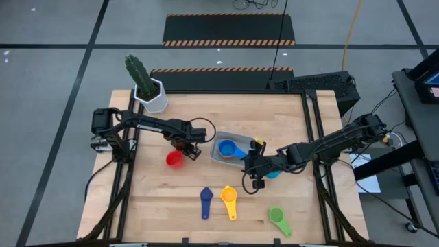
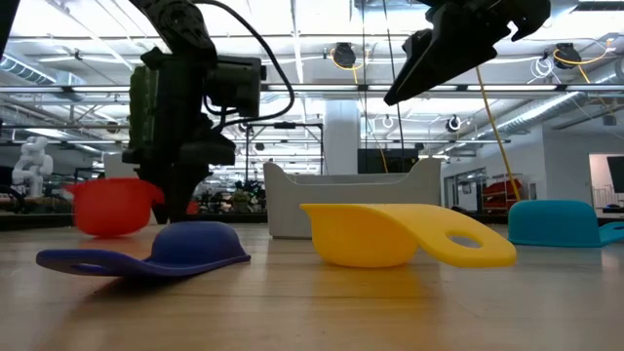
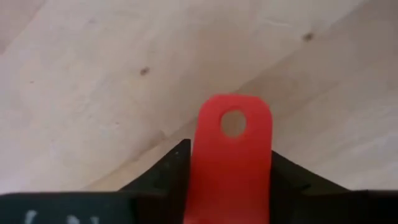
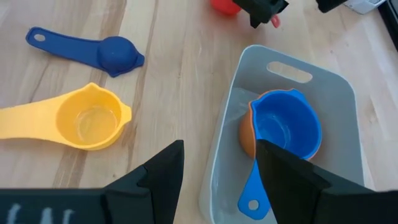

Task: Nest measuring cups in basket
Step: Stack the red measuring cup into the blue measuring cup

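Wood table point(image 1: 171, 199): left gripper point(image 1: 184, 146) pinching red cup point(image 1: 174, 159) handle at basket's point(image 1: 221, 156) nine o'clock, slip likely; right gripper point(image 1: 256, 173) spread, empty.

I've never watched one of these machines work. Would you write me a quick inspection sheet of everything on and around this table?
Surface: pale wooden table, bare between items.
Job's things: blue plastic cup nested in orange cup inside pale grey plastic basket; red cup, navy cup, yellow cup, green cup and light blue cup on the table.
Clutter: green cactus in white pot.
Grippers: left hand closing around the red cup's handle; right hand open beside the basket, empty.
Cables: black loop on left arm; yellow cord on floor.
Surroundings: striped floor mats.
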